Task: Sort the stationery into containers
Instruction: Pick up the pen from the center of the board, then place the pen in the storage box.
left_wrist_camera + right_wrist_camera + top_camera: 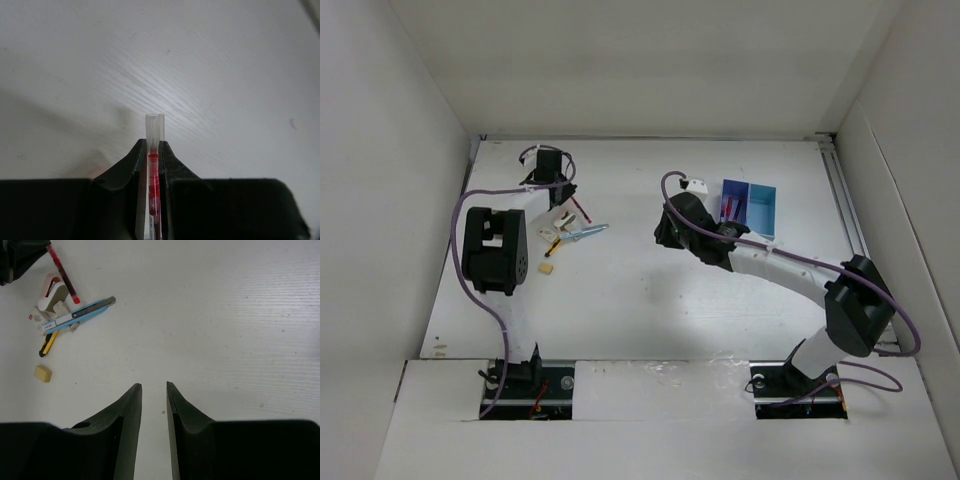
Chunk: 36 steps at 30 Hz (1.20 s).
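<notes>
My left gripper (154,146) is shut on a red pen (154,172) with a clear cap and holds it over bare table. In the top view this gripper (567,196) is at the back left, with the red pen (581,210) slanting down from it. Below it lies a pile with a light-blue utility knife, and a tan eraser (546,268) lies apart. My right gripper (154,386) is open and empty, its jaws a narrow gap apart. It is left of the dark blue tray (733,188), which holds red pens (730,208), and the cyan tray (761,208).
The right wrist view shows the pile at upper left: a light-blue utility knife, a yellow-and-black item (48,342), a white-and-pink item (52,290) and the tan eraser (43,373). White walls enclose the table. Purple cables (480,190) loop along both arms.
</notes>
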Tool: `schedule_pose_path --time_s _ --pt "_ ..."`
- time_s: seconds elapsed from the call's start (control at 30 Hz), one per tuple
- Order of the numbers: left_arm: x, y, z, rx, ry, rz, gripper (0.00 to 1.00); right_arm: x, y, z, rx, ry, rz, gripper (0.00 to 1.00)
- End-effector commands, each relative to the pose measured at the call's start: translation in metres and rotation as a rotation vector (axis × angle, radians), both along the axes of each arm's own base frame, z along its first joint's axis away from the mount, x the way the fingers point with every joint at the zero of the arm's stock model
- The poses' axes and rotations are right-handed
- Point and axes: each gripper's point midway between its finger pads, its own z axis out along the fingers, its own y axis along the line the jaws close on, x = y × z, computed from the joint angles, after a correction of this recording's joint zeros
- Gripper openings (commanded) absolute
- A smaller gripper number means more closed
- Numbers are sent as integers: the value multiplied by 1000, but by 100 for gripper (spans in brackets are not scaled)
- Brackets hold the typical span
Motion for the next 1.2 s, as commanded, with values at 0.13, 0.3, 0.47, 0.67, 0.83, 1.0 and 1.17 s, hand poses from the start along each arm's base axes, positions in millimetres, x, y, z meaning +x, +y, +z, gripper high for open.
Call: schedule_pose_path --time_s 0.13,0.3,0.47,0.67,0.83,1.0,1.17 --pt "14 -30 121 -75 -324 -82 0 3 1 30 71 -79 -1 33" --pt "0 -53 146 -102 -387 -171 0 -1 2 46 126 -116 16 34" --pt "-41 -124 148 -110 -427 -363 0 -11 9 62 199 -145 97 41" --pt "-83 -178 147 -202 -472 -522 0 -19 16 65 226 -140 156 43" --pt "-114 -206 151 -246 -482 -611 0 -11 9 59 218 -136 132 44" --pt "-129 -213 158 -312 -517 -636 0 -7 7 51 227 -102 152 44" --pt "-137 -218 153 -352 -510 -667 0 -10 16 41 231 -64 195 44"
